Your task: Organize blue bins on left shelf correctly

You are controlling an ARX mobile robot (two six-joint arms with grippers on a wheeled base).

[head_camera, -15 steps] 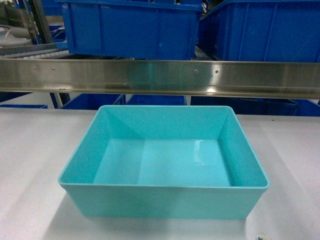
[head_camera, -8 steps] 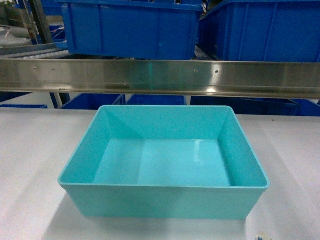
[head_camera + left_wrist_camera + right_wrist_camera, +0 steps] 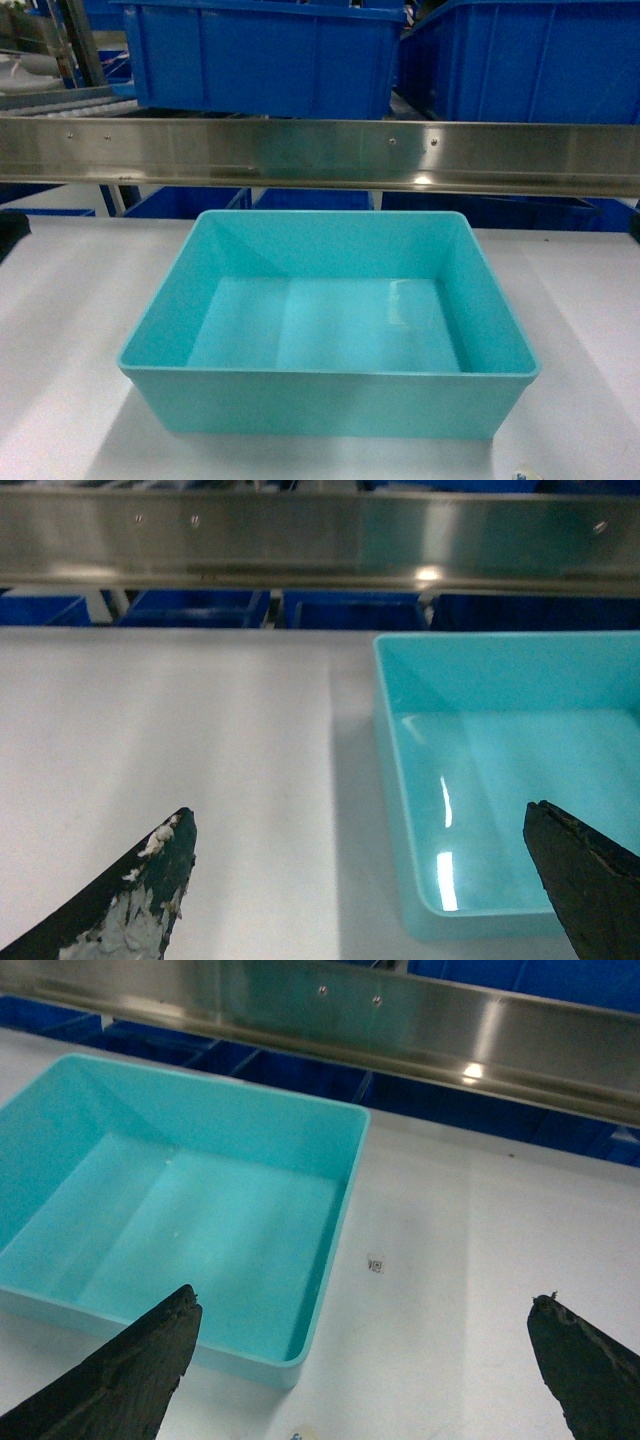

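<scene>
Aqua bin (image 3: 330, 325) sat on the white worktop (image 3: 60, 330), abt centred side to side, long side facing the robot, nothing inside it. Its far rim lay near the worktop's back edge, under a steel rail (image 3: 320, 155) running across the head view. Above and behind the rail: dark blue crates (image 3: 265, 55), more of them lower down past the worktop's back edge.

Left gripper (image 3: 360, 880) was wide open, holding nothing; fingertips (image 3: 150, 880) straddled the bin's left wall in the left wrist view, one over bare worktop, other over the bin's inside. White scuffing on the left fingertip. Neither touched anything.

Right gripper (image 3: 365, 1360) was also spread wide, nothing in it; one tip over the bin's near-right corner, other over bare worktop to the right. Small square tag (image 3: 376, 1263) lay on the worktop just beside the bin's right wall.
</scene>
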